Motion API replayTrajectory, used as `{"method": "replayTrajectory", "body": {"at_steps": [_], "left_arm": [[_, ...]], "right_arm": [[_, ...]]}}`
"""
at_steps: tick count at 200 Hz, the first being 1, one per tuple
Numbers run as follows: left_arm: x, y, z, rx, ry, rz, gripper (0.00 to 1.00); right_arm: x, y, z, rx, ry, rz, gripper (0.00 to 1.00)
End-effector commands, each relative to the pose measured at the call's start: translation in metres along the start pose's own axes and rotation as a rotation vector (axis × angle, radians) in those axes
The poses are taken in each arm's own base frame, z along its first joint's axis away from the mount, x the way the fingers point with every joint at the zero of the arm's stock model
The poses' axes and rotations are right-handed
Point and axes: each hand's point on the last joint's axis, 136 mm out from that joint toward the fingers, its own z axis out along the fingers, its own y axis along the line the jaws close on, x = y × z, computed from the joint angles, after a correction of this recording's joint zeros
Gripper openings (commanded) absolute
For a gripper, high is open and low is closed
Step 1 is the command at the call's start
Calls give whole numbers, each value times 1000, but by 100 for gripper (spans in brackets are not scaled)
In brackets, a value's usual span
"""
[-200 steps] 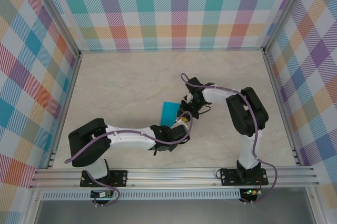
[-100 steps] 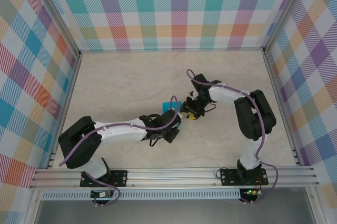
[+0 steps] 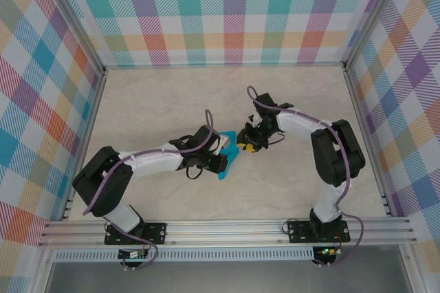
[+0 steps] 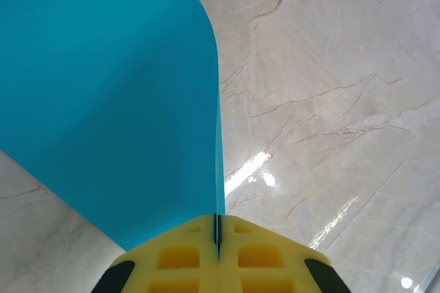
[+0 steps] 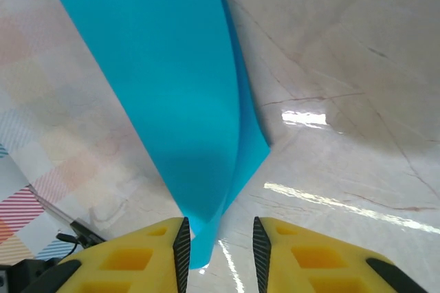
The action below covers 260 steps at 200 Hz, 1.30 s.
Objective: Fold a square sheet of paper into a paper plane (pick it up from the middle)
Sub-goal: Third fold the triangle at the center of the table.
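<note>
Nearest you, your left pincer [image 4: 217, 234] is clamped tight on the edge of the square sheet of paper [image 4: 110, 100]. The sheet is near the middle of the tabletop [image 3: 151, 114], bent over on itself in a soft curve rather than a pressed crease. At its 1 o'clock, your right pincer [image 5: 218, 245] stands narrowly parted, with the sheet's lower corner in the gap, not visibly pinched. I judge the folding barely begun: no nose, wings or dart yet. No writing is readable.
</note>
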Motion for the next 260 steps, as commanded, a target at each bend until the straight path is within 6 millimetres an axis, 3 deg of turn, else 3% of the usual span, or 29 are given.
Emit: {"method": "replayTrajectory", "body": {"at_steps": [1,68,127,158,218,260], "left_arm": [[1,-2,1,58,9,-25,0],[-3,17,6,3,50,-42,0],[-7,22,7,-5,54,-48,0],[-7,22,7,-5,61,-46,1],[-7,28,10,-29,74,-48,1],[-8,36,8,-68,94,-51,1]], "right_arm": [[4,6,-2,-25,5,-26,34],[-1,13,3,-8,14,-48,33],[-18,20,20,7,49,-52,18],[-28,22,31,8,63,-63,17],[-38,1,52,103,102,-74,16],[-41,-10,52,169,94,-88,15]]}}
